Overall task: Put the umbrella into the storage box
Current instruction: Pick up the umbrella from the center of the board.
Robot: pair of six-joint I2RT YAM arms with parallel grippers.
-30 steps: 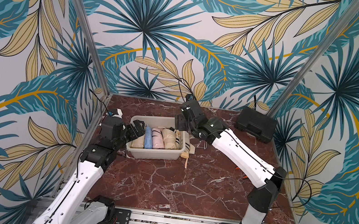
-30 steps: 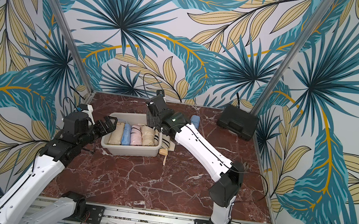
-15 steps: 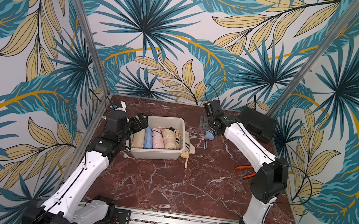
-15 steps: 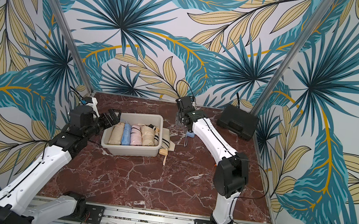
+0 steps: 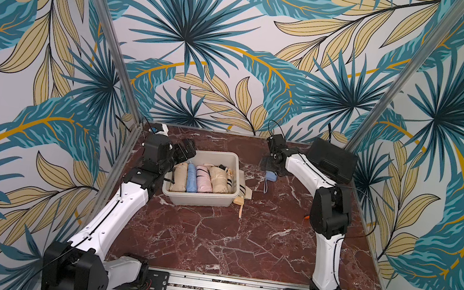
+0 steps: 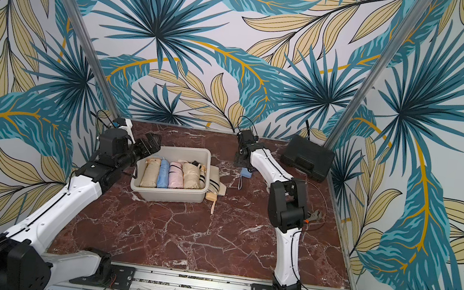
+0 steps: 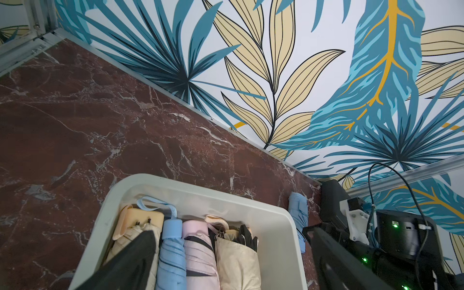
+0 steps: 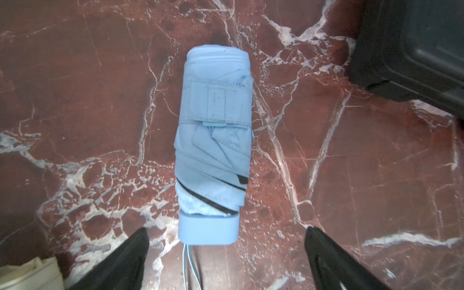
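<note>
Seemingly the job was well along but not done. Four rolled umbrellas [image 5: 200, 178] already lay side by side in the box [image 5: 201, 198], filling most of it, while two more lay outside it on the table [image 5: 211, 241].

The right gripper [image 8: 226, 232] hung over one of these, the blue umbrella [image 8: 214, 140], with its fingers [image 8: 120, 261] spread wide and nothing in them. In the right wrist view the handle cap sat between the two fingertips, clear of both. The rolled canopy ran straight out beyond them, and the wrist cord trailed back between the fingers. A black case [image 8: 414, 50] lay well beyond and outside one finger. How high the tips stood above the table I could not tell.

The left gripper [image 7: 228, 231] was likewise fully open and empty. In the left wrist view the handle ends of the stored umbrellas showed between and beyond its fingers. It touched neither them nor the box, as far as could be seen.

The striped umbrella [image 5: 244, 188] rested against the box's outer wall, off to the side of the right gripper's fingers and held by nothing.

By my reading, the grasp on the blue umbrella had yet to be made. Closing, lifting, carrying and dropping it in were all left, and the striped one would come after that.
</note>
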